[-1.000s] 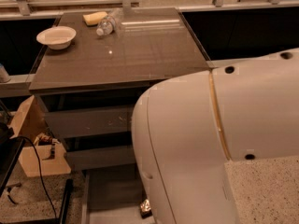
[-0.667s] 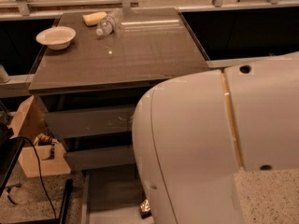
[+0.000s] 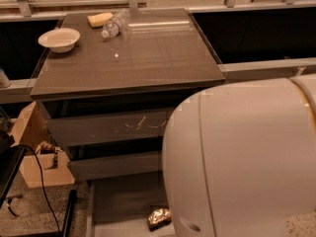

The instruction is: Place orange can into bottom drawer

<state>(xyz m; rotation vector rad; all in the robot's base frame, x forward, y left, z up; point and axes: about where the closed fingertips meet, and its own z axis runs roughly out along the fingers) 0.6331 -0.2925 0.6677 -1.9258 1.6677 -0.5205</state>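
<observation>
Resting on the flat grey floor of the bottom drawer, the orange can sits toward the drawer's right side, right at the edge of the robot's big white arm housing. Its mottled gold and orange label catches the light; whether it stands or lies on its side cannot be told. The bottom drawer is pulled out toward the camera, and its floor is bare to the left of the can.

The gripper is not in view anywhere. The white housing fills the lower right of the scene and covers the right part of all 3 drawers, so the gripper's position and whether it is open or closed cannot be told.

Above the open drawer, the middle drawer juts out a little, and the upper drawer above it shows pale scratches across its front. The cabinet's glossy brown top carries 3 things near its far left corner: a white bowl, a clear plastic bottle lying on its side, and a yellow sponge-like block just beside the bottle. On the speckled floor left of the cabinet stands an open cardboard box, with a black cable curving down in front of it.
</observation>
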